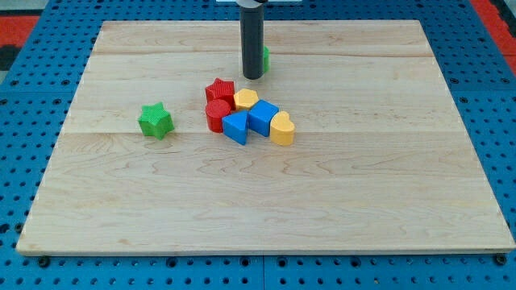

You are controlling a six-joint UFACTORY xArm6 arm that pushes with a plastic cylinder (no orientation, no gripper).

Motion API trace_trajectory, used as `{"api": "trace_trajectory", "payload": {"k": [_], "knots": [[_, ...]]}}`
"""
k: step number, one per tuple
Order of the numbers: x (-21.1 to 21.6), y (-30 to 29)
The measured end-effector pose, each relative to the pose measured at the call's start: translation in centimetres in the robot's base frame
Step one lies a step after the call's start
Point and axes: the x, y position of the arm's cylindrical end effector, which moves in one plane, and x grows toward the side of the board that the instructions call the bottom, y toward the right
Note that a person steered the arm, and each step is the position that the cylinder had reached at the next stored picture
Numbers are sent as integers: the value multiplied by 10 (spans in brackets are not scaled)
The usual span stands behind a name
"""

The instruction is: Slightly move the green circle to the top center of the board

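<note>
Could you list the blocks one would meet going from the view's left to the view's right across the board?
green star → red cylinder → blue block → blue cube → yellow heart. I left out the red star, the yellow hexagon and the green circle behind my tip, as they overlap others in left-right position.

My rod point(252, 36) is standing upright, coming down from the view's top edge near centre, with my tip point(252, 77) resting on the surface.
</note>
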Motion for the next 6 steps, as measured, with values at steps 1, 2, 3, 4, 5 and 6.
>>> {"api": "trace_trajectory", "payload": {"k": [1, 2, 3, 4, 5, 6], "knots": [[0, -29], [-3, -36], [-15, 1], [-19, 31], [-19, 65], [-23, 107]]}}
